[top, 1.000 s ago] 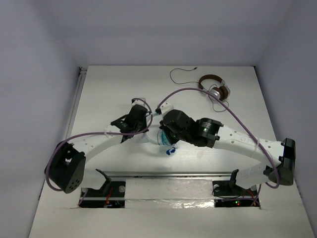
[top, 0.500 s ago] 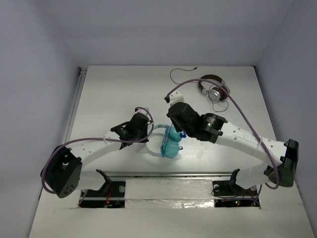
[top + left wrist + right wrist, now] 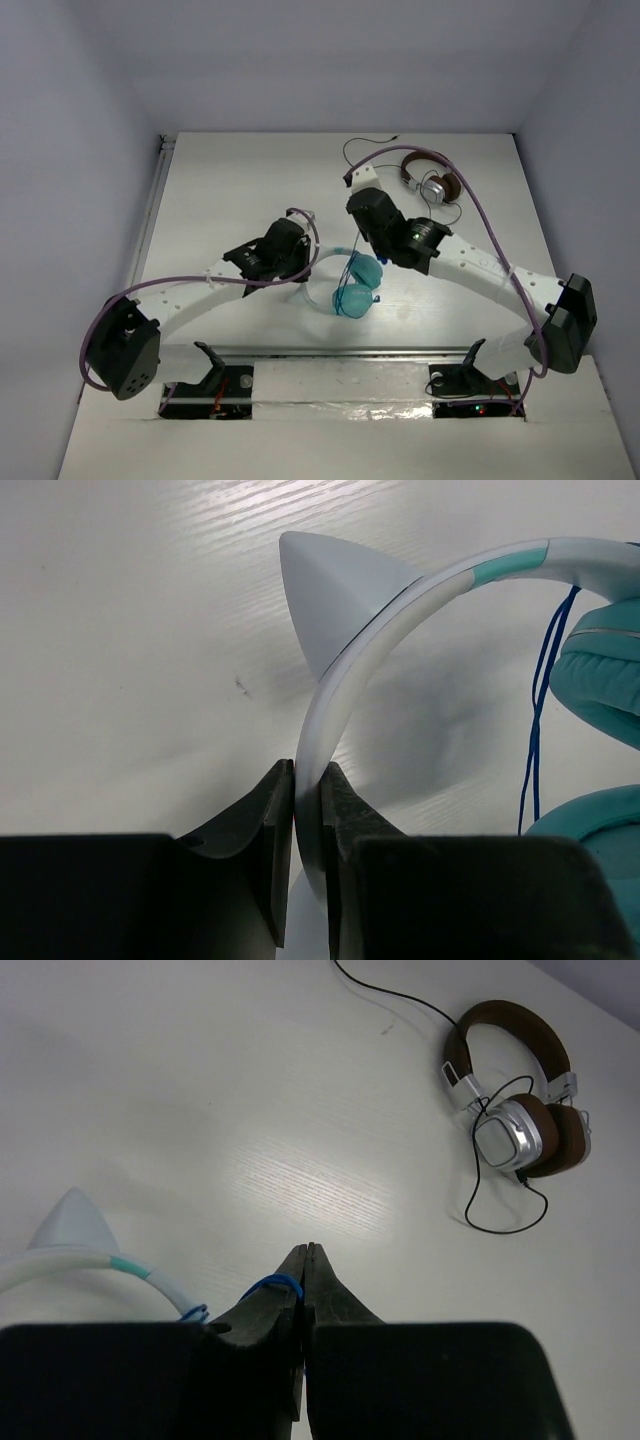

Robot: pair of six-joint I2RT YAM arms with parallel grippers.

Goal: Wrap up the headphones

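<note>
left end effector (image 3: 307, 815): clamps headband (image 3: 328, 695) of headphones (image 3: 356, 288) | right end effector (image 3: 305, 1295): pinches blue cable (image 3: 270, 1285)

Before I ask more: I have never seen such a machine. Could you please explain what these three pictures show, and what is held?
This is a robot: a left arm and a right arm, each ending in a two-finger gripper, at a white table. The wide picture looks down from above. The other two come from a camera on each wrist. Teal headphones with a pale headband are between the arms. The left gripper pinches that headband. The right gripper is shut on their thin blue cable. Brown-and-silver headphones lie farther back, untouched.
</note>
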